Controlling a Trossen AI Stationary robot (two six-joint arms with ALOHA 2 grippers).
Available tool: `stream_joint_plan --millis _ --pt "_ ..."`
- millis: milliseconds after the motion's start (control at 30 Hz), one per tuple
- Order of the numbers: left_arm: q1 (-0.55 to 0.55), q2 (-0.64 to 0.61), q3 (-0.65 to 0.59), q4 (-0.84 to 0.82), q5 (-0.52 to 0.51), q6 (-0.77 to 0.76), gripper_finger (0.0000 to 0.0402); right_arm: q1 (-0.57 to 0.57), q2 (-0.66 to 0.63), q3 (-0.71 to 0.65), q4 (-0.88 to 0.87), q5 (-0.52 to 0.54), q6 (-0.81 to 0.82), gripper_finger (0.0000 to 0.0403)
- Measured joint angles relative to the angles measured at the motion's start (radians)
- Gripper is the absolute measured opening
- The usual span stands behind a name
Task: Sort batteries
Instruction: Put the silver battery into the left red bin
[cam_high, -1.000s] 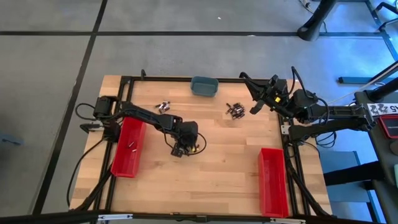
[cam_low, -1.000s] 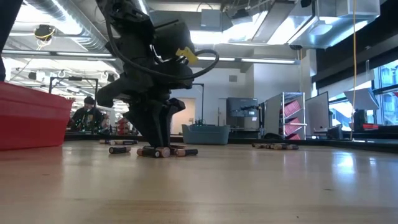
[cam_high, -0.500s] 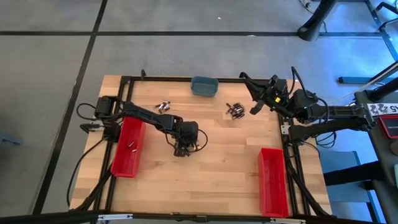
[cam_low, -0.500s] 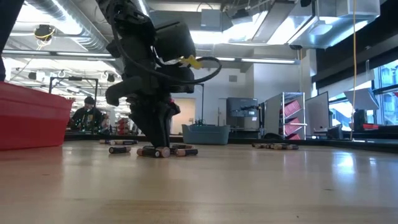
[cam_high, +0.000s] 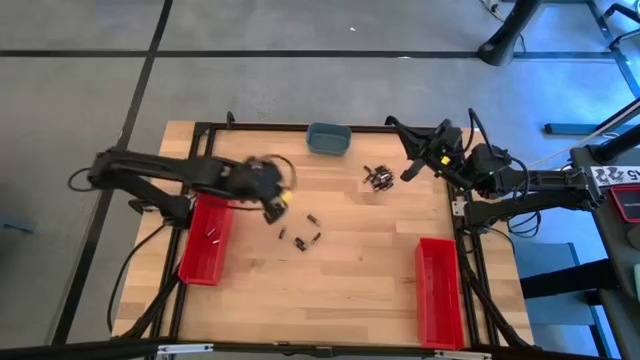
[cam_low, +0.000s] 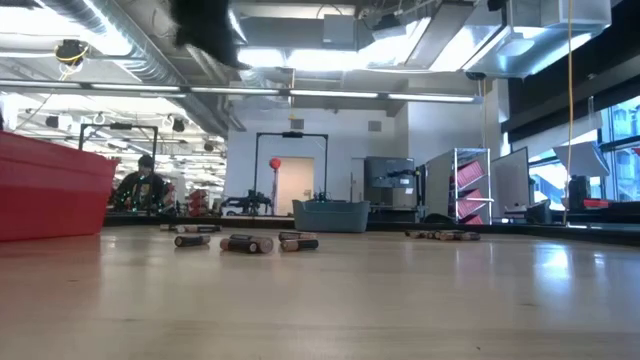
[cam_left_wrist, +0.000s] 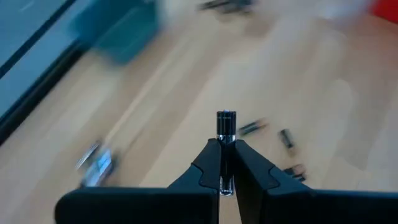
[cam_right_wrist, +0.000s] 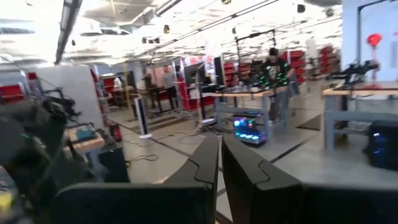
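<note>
Left wrist view: my left pincer (cam_left_wrist: 226, 163) pinches one battery (cam_left_wrist: 226, 127) by its lower end, high above the desk (cam_left_wrist: 186, 118). Held so narrowly, it could slip out mid-swing.

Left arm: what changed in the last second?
The left hand shut on one battery from the centre cluster, lifted to the top edge of the low view and swung toward the left red bin. The other centre batteries still lie on the table. The right hand, shut and raised near the far right corner, both bins, the blue dish and the far pile are unchanged.
</note>
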Motion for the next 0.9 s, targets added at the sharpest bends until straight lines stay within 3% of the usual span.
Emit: stream_joint_plan --millis 67,200,300,467,600,767,900 --pt "-0.04 -0.055 0.015 -0.142 -0.036 -0.179 0.0012 0.0 0.0 0.0 0.0 0.021 -0.018 0.0024" --pt "-0.16 -0.139 0.009 -0.449 -0.008 -0.572 0.0014 -0.001 0.0 0.0 0.001 0.047 -0.055 0.0024" --pt "-0.267 -0.151 0.009 -0.58 0.038 -0.732 0.0013 -0.001 0.0 0.0 0.0 0.05 -0.077 0.0024" --pt "-0.411 -0.138 0.001 -0.614 0.057 -0.719 0.0011 -0.001 0.0 0.0 0.0 0.05 -0.094 0.0024" --pt "-0.488 -0.138 -0.1 -0.599 0.073 -0.696 0.0011 -0.001 0.0 0.0 0.0 0.05 -0.093 0.0024" --pt "-0.563 -0.138 -0.233 -0.592 0.178 -0.646 0.0011 0.0 0.0 0.0 0.0 0.05 -0.093 0.0024" --pt "-0.604 -0.139 -0.298 -0.488 0.189 -0.526 0.0011 0.0 0.0 0.0 0.0 0.048 -0.091 0.0024"
